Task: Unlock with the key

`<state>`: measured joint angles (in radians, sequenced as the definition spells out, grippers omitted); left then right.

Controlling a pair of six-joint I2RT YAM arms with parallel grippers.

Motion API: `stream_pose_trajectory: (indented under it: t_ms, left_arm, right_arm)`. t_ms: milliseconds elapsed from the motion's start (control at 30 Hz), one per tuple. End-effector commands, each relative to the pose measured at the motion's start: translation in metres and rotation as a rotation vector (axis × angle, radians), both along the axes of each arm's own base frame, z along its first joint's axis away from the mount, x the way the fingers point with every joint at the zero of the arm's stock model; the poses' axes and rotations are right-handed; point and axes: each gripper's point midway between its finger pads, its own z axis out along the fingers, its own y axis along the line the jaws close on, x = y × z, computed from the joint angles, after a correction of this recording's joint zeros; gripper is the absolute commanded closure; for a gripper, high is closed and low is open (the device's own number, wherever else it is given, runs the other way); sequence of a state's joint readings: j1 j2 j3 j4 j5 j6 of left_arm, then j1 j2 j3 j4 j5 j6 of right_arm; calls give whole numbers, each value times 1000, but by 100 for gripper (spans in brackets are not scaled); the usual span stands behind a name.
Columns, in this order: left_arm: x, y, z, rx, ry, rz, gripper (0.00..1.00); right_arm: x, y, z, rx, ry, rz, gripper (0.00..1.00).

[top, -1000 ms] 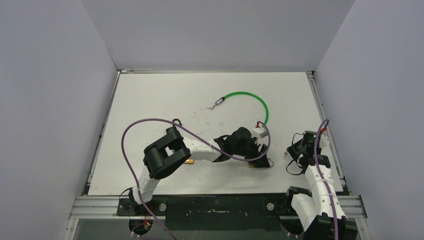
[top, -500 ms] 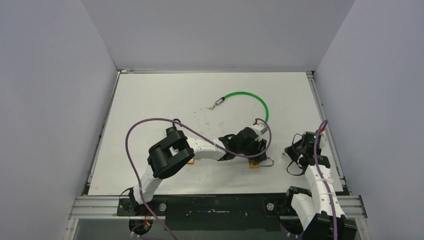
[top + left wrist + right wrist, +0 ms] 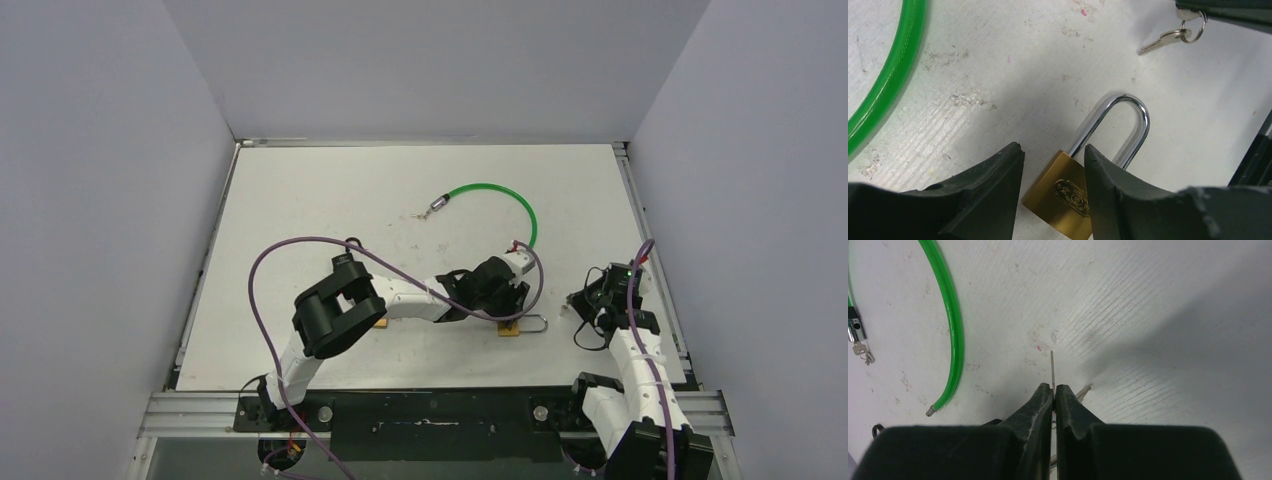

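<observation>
We see the brass padlock (image 3: 1063,197) lying flat on the white surface (image 3: 330,200), at about 5 o'clock from the surface's middle in the top view. Its steel shackle (image 3: 1128,107) points toward 1 o'clock in the left wrist view and looks seated in the body.

The left hand (image 3: 1053,150) is low over the padlock with its fingers (image 3: 993,190) standing apart, one on each side of the brass body. The right-side finger overlaps the body's edge. We cannot tell whether the fingers actually press on it.

The right hand (image 3: 1054,388) is at 3 o'clock from the padlock, near it but apart. Its fingers are pressed together, pinching a key (image 3: 1052,367) whose thin blade sticks out at 12 o'clock past the fingertips. A second key (image 3: 1083,390) hangs just beside it at 3 o'clock, on the same ring as seen from the left wrist.

A green cable (image 3: 500,192) curves across the surface at 12 o'clock from the padlock, touching neither hand.
</observation>
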<state>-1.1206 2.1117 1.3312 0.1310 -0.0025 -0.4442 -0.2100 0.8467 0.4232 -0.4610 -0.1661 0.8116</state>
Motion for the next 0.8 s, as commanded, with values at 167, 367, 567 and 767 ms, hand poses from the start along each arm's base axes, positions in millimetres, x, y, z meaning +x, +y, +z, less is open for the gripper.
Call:
stream_pose_trajectory:
  t_ms: [167,367,567,767]
  left_arm:
    - [-5,25,-21,245,-108,-150,53]
    - [-8,47,-30,373,-127,-206,68]
    - [-6,86,-34,491,-133,-156,89]
    - [-3,125,-34,510,-54,-34,100]
  right_arm:
    - [4,0,-1,3,-22,6,100]
    - [4,-1,-1,0,-21,4,100]
    - [4,0,-3,7,-20,9,100]
    - [7,5,-1,22,-40,34,100]
